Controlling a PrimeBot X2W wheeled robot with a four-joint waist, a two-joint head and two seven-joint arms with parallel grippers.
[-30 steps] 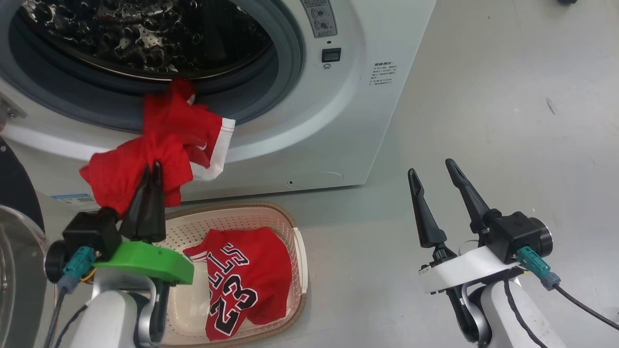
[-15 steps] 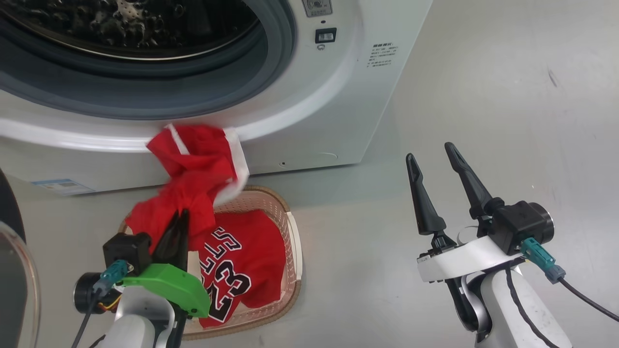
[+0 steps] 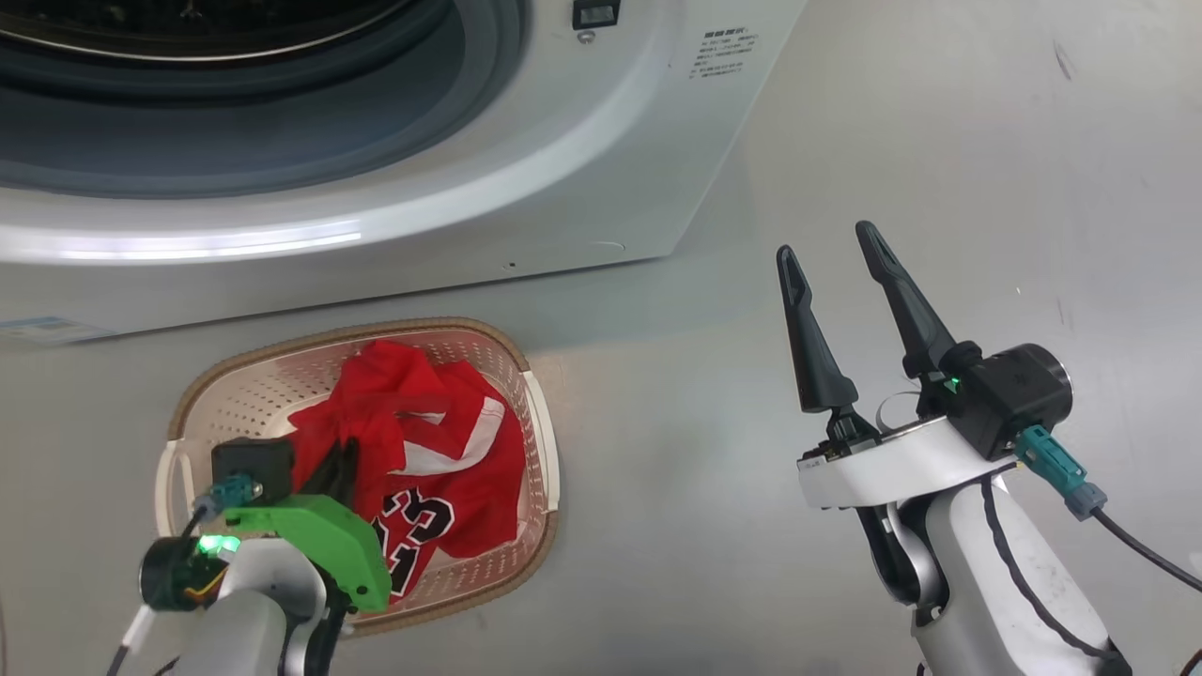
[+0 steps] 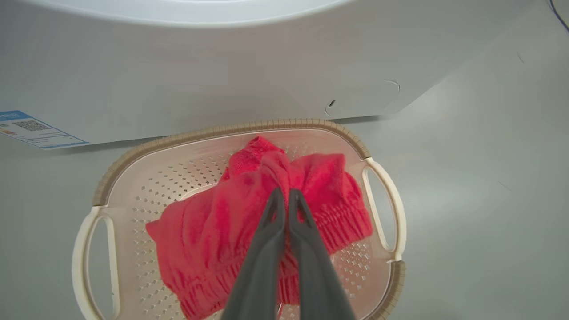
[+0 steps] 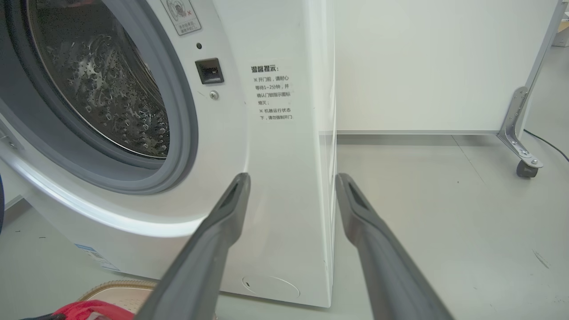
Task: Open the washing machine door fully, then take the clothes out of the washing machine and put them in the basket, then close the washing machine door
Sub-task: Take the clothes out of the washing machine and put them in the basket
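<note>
1. The left gripper (image 4: 282, 194) is squeezing tight shut on a bunched red garment (image 4: 209, 226), down inside the basket (image 4: 222, 130).
2. The red garment is lying on top of the number jersey (image 3: 423, 526), and both are sitting in the basket. On the sides I can see, the cloth is staying inside the rim.
3. The basket is sitting on the floor (image 3: 986, 141) just in front of the washing machine (image 3: 582, 178), with its far rim near the machine's bottom edge.
4. The right gripper (image 3: 826, 242) is standing wide open and holding nothing. It is hanging over bare grey floor, well apart from the basket, with lots of free room around it.
5. The left wrist view is showing the basket's two side handles (image 4: 397, 209) and a blue sticker (image 4: 33, 129) low on the machine.
6. The right wrist view is showing the shiny drum (image 5: 106, 89), the grey rubber ring (image 5: 180, 133) around it, and a white panel (image 5: 422, 66) on a little wheel (image 5: 526, 170) behind.
</note>
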